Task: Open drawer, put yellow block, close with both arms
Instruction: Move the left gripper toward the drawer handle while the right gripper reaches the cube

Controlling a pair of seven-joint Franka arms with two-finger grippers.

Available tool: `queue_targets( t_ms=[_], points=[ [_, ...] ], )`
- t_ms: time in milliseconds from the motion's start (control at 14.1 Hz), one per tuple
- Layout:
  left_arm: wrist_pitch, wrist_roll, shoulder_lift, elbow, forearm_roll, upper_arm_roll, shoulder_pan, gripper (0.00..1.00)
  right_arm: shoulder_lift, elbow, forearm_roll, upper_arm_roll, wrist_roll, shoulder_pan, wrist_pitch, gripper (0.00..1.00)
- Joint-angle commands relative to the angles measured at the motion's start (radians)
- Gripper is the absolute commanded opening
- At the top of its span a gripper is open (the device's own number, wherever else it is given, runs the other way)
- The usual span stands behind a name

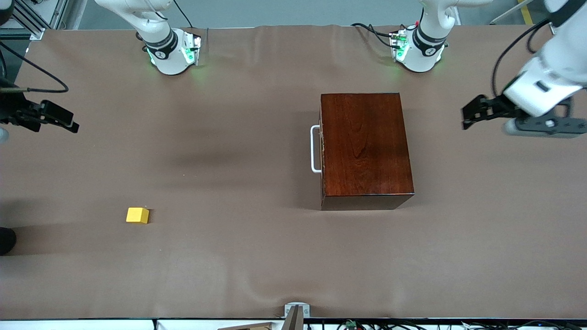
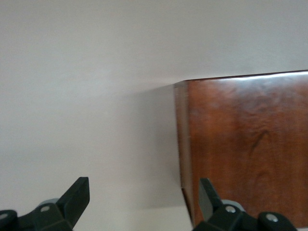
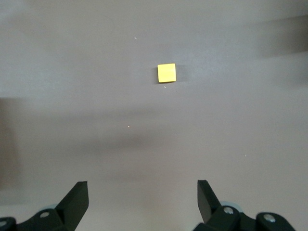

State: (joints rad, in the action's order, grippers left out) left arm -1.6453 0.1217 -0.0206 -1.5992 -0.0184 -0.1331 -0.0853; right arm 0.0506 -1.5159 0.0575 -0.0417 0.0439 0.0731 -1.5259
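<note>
The dark reddish-brown box point(image 1: 365, 146) stands on the table toward the left arm's end. Its drawer is shut, and the white bar handle point(image 1: 314, 149) faces the right arm's end. The yellow block point(image 1: 137, 215) lies on the cloth toward the right arm's end, nearer to the front camera than the box; it also shows in the right wrist view point(image 3: 166, 73). My left gripper point(image 1: 468, 117) is open and empty, in the air beside the box at the left arm's end point(image 2: 143, 197). My right gripper point(image 1: 69, 124) is open and empty, in the air at the right arm's end point(image 3: 143, 199).
The brown cloth point(image 1: 238, 256) covering the table has wrinkles near the front edge. A small metal bracket point(image 1: 296, 310) sits at the middle of that edge. The arms' bases point(image 1: 174, 52) stand along the table's edge farthest from the camera.
</note>
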Motion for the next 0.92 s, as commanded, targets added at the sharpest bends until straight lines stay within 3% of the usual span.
queue_targets(
  t_ms=[0, 284, 426, 852],
  points=[
    [0.013, 0.166, -0.068, 0.106, 0.023, -0.1, -0.069, 1.0, 0.032, 0.005, 0.016, -0.012, -0.006, 0.02, -0.008, 1.0],
    [0.018, 0.48, -0.128, 0.143, 0.026, -0.134, -0.265, 1.0, 0.095, 0.002, 0.013, -0.01, -0.006, 0.024, -0.059, 1.0],
    [0.019, 0.672, -0.2, 0.215, 0.06, -0.134, -0.382, 1.0, 0.124, 0.002, 0.013, -0.012, -0.006, 0.024, -0.086, 1.0],
    [0.015, 0.955, -0.413, 0.336, 0.158, -0.117, -0.596, 1.0, 0.277, 0.003, -0.015, -0.01, -0.004, 0.02, -0.213, 1.0]
  ],
)
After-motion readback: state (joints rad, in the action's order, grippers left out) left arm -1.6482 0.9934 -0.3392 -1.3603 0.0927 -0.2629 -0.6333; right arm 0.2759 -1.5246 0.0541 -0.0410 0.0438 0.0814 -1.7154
